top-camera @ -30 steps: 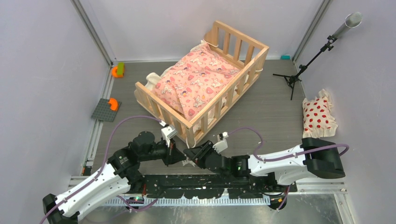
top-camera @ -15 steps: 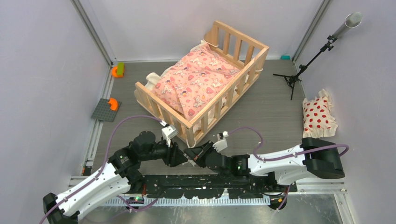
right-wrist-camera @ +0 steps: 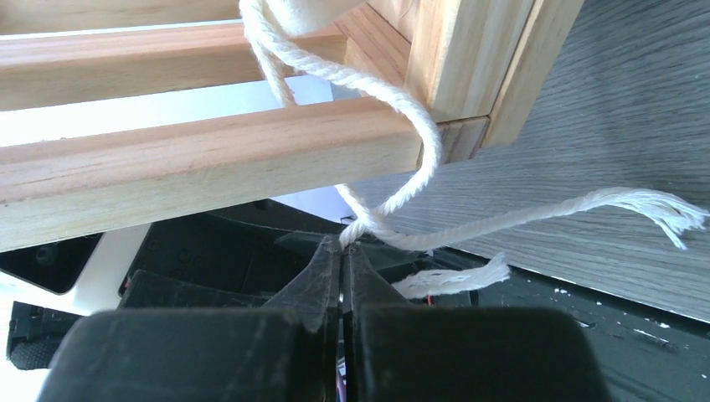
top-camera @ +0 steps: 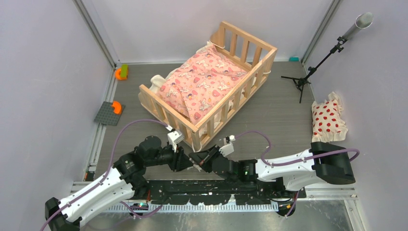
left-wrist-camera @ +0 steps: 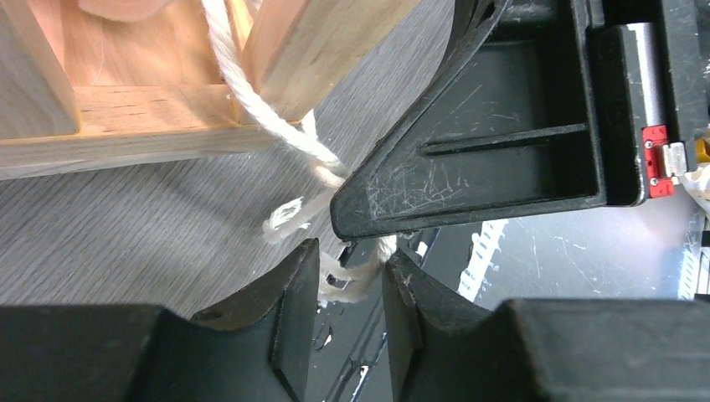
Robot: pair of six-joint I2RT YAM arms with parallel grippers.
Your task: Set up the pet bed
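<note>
The pet bed [top-camera: 250,36] stands in the middle of the bench [top-camera: 279,110], with the pink cushion [top-camera: 202,84] already inside. At its near corner the right gripper [right-wrist-camera: 343,251] is clenched on a cream tie [right-wrist-camera: 393,92]. The left gripper [left-wrist-camera: 350,268] has its jaws apart around the frayed end. The knot seems unfinished, and the dotted pillow [top-camera: 327,120] lies well apart.

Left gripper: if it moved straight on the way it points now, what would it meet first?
The left gripper would first meet the cream cord between its fingers, then probably the right gripper just beyond, shut on that cord.
</note>
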